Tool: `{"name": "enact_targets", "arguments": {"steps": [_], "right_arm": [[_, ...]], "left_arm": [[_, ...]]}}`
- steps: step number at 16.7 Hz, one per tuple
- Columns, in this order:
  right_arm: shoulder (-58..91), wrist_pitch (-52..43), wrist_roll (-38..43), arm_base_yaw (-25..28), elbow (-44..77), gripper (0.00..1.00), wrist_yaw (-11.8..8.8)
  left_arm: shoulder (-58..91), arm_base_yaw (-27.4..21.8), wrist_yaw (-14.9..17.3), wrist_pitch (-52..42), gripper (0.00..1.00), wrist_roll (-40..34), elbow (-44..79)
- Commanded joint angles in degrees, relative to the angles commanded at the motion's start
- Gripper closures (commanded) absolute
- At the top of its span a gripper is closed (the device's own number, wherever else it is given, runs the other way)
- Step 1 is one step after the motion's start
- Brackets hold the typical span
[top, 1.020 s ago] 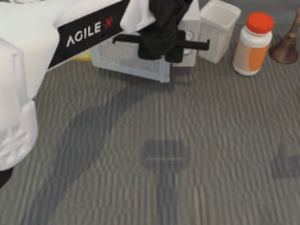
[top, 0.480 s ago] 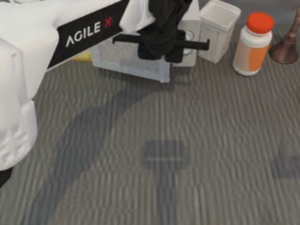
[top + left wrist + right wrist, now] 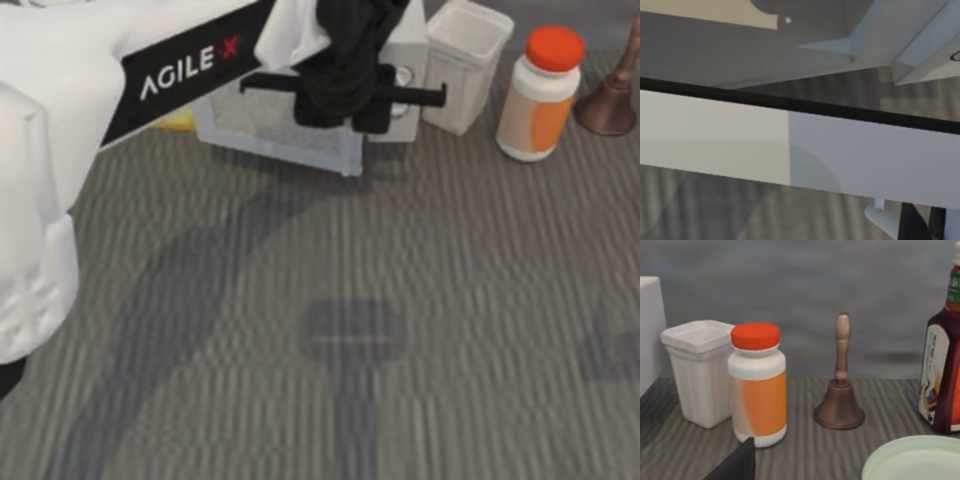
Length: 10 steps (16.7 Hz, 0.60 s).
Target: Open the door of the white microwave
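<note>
The white microwave (image 3: 408,35) stands at the table's far edge, partly under my left arm, with a round knob (image 3: 403,76) showing; its side (image 3: 649,330) also shows in the right wrist view. The door (image 3: 270,125), with its grey mesh window, is swung slightly out from the body. My left gripper (image 3: 365,108) is at the door's right edge, shut on the slim handle (image 3: 885,220), with a black finger (image 3: 912,226) against it. The door's top edge (image 3: 790,140) fills the left wrist view. A dark part of my right gripper (image 3: 740,465) shows only in the right wrist view.
Right of the microwave stand a white square tub (image 3: 462,62), an orange-capped bottle (image 3: 540,92) and a brown bell (image 3: 608,105). The right wrist view adds a dark sauce bottle (image 3: 944,370) and a pale plate (image 3: 915,460). Something yellow (image 3: 176,120) peeks from under the left arm.
</note>
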Motion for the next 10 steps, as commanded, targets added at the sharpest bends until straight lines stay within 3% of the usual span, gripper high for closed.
{"name": "enact_targets", "arguments": {"steps": [10], "right_arm": [[0.0, 0.0, 0.0, 0.0, 0.0, 0.0, 0.0]], "left_arm": [[-2.3, 0.19, 1.04, 1.95, 1.0, 2.3, -3.77]]}}
